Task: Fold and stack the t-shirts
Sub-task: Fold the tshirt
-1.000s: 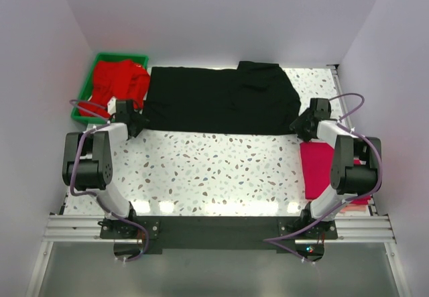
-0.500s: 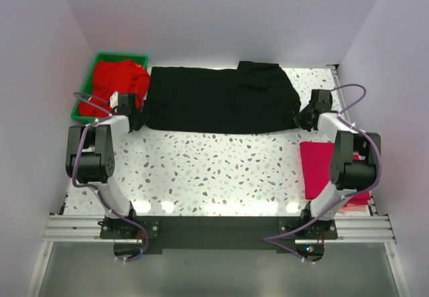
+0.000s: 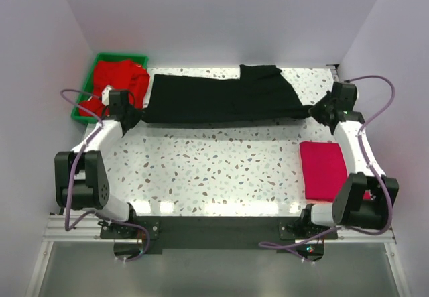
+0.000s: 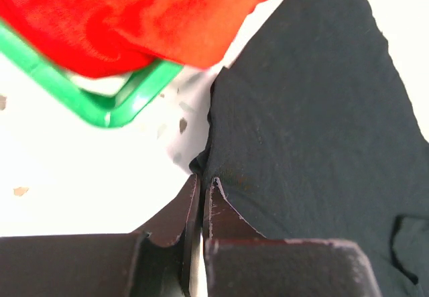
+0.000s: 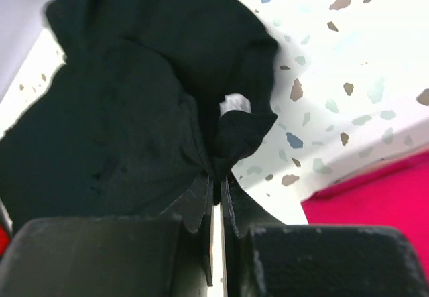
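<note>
The black t-shirt is stretched across the far part of the table between the two arms, its near edge raised. My left gripper is shut on its left corner, and the left wrist view shows cloth pinched at the fingertips. My right gripper is shut on the shirt's right corner, where bunched black cloth meets the jaws. A folded magenta-pink t-shirt lies flat at the near right. Red t-shirts are heaped in the green tray at the far left.
The green tray's corner lies just beyond the left gripper. The pink shirt's edge shows to the right of the right gripper. The side walls stand close behind both arms. Speckled tabletop fills the middle.
Both grippers have shut on the black shirt's near corners, then lifted them off the table. The shirt is pulled taut into a narrower band.
</note>
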You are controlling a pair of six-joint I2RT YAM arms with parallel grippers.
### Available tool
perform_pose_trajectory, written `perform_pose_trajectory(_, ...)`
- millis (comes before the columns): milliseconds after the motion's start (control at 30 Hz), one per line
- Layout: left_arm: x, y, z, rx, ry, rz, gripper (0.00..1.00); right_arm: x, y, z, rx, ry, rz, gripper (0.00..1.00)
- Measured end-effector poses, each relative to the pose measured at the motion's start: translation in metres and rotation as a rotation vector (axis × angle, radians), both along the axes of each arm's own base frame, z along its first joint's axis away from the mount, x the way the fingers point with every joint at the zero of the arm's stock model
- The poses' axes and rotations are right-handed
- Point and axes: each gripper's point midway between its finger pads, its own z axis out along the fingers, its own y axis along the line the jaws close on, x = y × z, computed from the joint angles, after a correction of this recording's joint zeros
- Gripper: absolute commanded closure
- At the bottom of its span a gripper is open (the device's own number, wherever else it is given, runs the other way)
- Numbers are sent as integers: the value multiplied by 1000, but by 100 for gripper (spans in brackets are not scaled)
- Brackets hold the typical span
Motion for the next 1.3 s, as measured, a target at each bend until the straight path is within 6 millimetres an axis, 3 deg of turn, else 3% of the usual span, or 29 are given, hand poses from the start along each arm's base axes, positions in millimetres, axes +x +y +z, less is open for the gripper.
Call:
perform_pose_trajectory(133, -23, 0, 13, 7, -19, -2, 100, -24, 0, 27, -16, -49, 7, 100)
perform_pose_trajectory(233, -48, -1, 12, 10, -11, -1, 100, -46, 2, 34, -24, -63, 17, 100)
perform_pose_trajectory(467, -111, -2, -6, 13, 22, 8, 100, -104, 12, 23, -32, -45, 46, 100)
perform_pose_trajectory(533, -125, -2, -13, 12, 28, 10, 98, -120, 16, 18, -34, -35, 60, 92)
perform_pose_trajectory(600, -137, -3, -21, 11, 41, 8, 78, -134, 18, 15, -38, -27, 67, 79)
perform_pose_trajectory(633, -142, -3, -25, 8, 47, 10, 69, -139, 19, 13, -40, -25, 69, 63)
perform_pose_trajectory(667, -148, -4, -30, 6, 56, 11, 56, -145, 20, 12, -41, -23, 69, 57)
perform_pose_trajectory(700, -152, -4, -34, 5, 63, 11, 52, -150, 20, 12, -50, -22, 74, 49)
perform_pose_trajectory(800, -162, -6, -38, -7, 64, 11, 44, -161, 22, 18, -64, -43, 84, 44)
perform_pose_trajectory(900, -160, -9, -27, -14, 16, -4, 44, -163, 24, 28, -68, -56, 101, 41)
perform_pose_trajectory(1033, -145, -15, -8, -34, -26, -34, 44, -146, 33, 42, -32, -85, 158, 41)
perform_pose_trajectory(1167, -105, -19, 14, -39, -47, -76, 44, -109, 41, 39, 11, -51, 215, 41)
perform_pose_trajectory(1300, -50, -22, 27, -20, -47, -119, 46, -61, 59, 28, 9, -5, 284, 42)
